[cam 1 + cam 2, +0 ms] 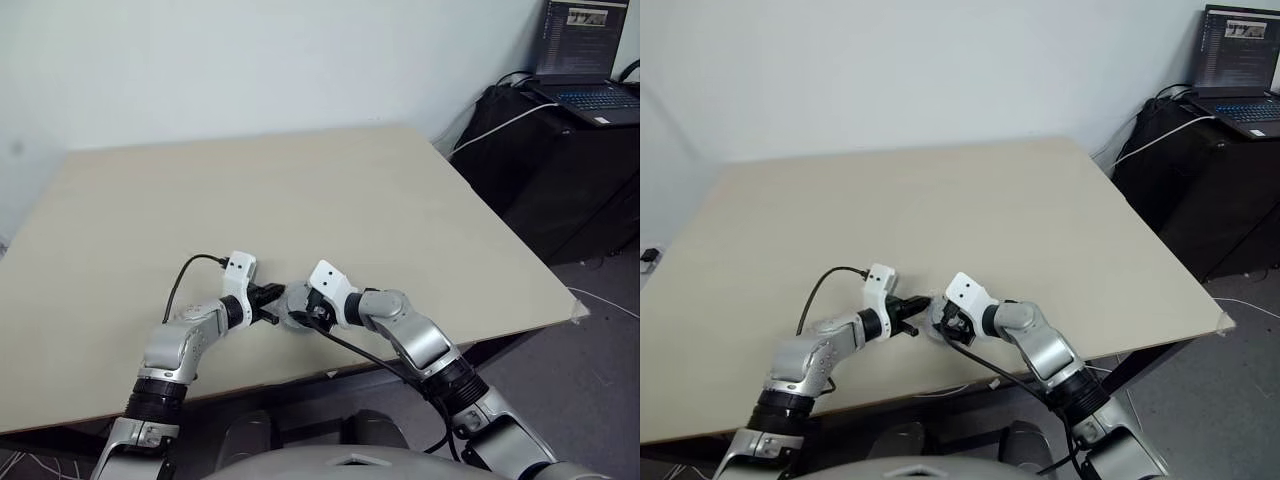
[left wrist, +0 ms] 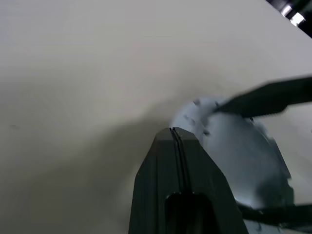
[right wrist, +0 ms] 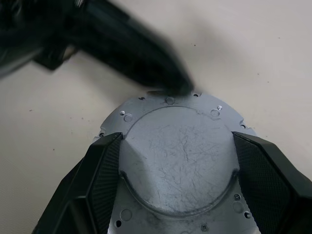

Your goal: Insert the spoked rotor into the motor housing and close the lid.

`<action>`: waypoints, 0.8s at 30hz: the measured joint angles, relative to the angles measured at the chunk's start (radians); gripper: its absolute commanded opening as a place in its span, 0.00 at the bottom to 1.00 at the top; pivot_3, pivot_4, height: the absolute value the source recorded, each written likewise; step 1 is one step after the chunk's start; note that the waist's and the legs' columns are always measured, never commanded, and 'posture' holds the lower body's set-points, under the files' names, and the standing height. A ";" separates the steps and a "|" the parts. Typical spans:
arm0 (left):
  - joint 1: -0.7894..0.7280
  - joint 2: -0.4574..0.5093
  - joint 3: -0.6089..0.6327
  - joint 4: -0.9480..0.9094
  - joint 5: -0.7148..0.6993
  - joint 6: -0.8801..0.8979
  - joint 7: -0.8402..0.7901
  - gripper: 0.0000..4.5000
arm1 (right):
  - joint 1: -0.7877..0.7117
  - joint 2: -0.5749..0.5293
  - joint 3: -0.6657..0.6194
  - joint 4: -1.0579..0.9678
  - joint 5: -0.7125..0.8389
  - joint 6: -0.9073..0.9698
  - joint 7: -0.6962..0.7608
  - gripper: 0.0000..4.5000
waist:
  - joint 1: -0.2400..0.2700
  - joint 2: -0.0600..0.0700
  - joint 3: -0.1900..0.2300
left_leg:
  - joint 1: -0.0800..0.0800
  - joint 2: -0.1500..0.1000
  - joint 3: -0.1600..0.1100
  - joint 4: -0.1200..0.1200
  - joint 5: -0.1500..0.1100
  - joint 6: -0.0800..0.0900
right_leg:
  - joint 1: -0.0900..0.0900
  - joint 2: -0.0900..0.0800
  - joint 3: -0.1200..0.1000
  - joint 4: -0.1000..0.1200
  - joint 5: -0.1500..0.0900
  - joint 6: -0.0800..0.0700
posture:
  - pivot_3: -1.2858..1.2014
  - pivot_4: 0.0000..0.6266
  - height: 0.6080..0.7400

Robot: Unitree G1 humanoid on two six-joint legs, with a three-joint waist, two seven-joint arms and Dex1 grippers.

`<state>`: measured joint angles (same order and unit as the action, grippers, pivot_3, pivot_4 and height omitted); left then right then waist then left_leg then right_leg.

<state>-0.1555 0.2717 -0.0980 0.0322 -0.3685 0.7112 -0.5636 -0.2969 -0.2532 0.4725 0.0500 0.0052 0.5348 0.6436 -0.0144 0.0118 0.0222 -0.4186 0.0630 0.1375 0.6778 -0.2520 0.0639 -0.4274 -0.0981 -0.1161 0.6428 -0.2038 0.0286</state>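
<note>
While the right hand (image 3: 178, 170) grips the round light-grey metal lid (image 3: 178, 156) across its width at the near edge of the pale wooden surface (image 1: 300, 190), the closed left hand (image 2: 176, 134) should press its rim gently, squarely downward. A laptop (image 1: 585, 60) sits beyond, by a white wall.

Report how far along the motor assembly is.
Nearly done, it seems: the lid is held plain face up above the table, hiding what is beneath. In hand: the right gripper straddles the lid, and the shut left gripper touches its edge. Left: confirm the lid is seated, then let go.
</note>
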 measured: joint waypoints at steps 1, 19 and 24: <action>-0.003 0.002 -0.005 0.000 0.000 0.004 -0.005 0.00 | 0.001 0.000 0.000 -0.001 0.000 0.001 -0.003 0.71 | 0.000 0.000 0.000 | 0.000 0.000 0.000 0.000 0.000 0.000 | 0.000 0.000 0.000 0.000 0.000 0.000 | 0.52 0.00 1.00; 0.000 0.030 -0.030 -0.039 0.013 0.052 -0.021 0.00 | 0.063 0.010 -0.058 -0.074 0.023 0.041 -0.041 0.99 | 0.005 0.001 0.001 | 0.000 -0.001 0.000 -0.004 0.000 0.000 | -0.001 -0.002 0.000 -0.003 0.000 0.000 | 0.52 0.00 1.00; 0.013 0.024 -0.029 -0.053 0.012 0.049 -0.022 0.00 | 0.142 -0.035 -0.128 -0.256 0.055 0.087 -0.056 0.99 | 0.006 0.001 0.001 | -0.001 -0.003 0.000 -0.012 0.000 0.000 | 0.000 -0.002 0.000 -0.013 0.000 0.000 | 0.52 0.00 1.00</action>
<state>-0.1426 0.2960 -0.1269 -0.0207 -0.3563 0.7602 -0.5857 -0.1545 -0.2887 0.3443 -0.2063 0.0601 0.6221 0.5880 -0.0085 0.0124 0.0232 -0.4193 0.0605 0.1378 0.6661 -0.2518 0.0635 -0.4278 -0.0998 -0.1158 0.6302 -0.2036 0.0288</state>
